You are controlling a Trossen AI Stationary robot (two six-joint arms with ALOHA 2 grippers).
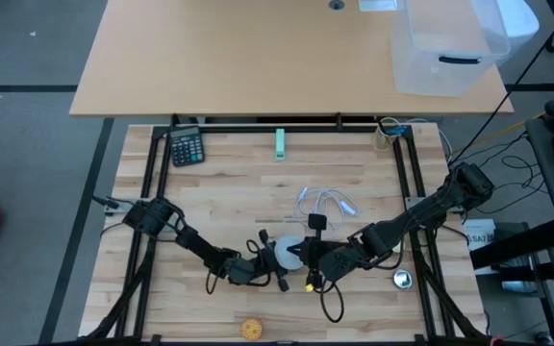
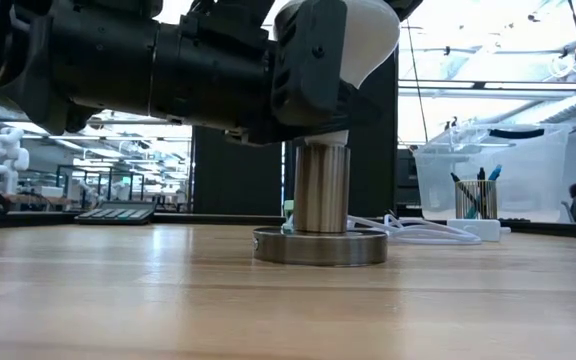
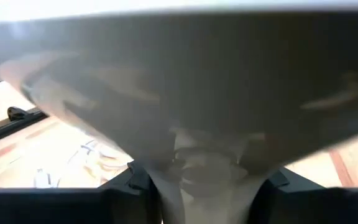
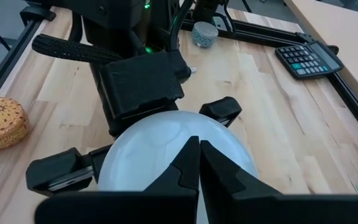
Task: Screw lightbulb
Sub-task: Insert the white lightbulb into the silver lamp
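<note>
A wooden table (image 1: 258,183) carries a calculator (image 1: 187,147) near its far left corner and a white cable (image 1: 327,203) mid-table. Near the front centre the bulb (image 4: 173,146) stands upright with its base in a metal socket (image 2: 320,200) on a round base (image 2: 320,246). The left gripper (image 4: 145,140) reaches in from the left, its fingers (image 4: 221,110) on either side of the bulb's neck; whether they press it cannot be told. The right gripper (image 4: 199,163) hangs just over the bulb, fingers together.
</note>
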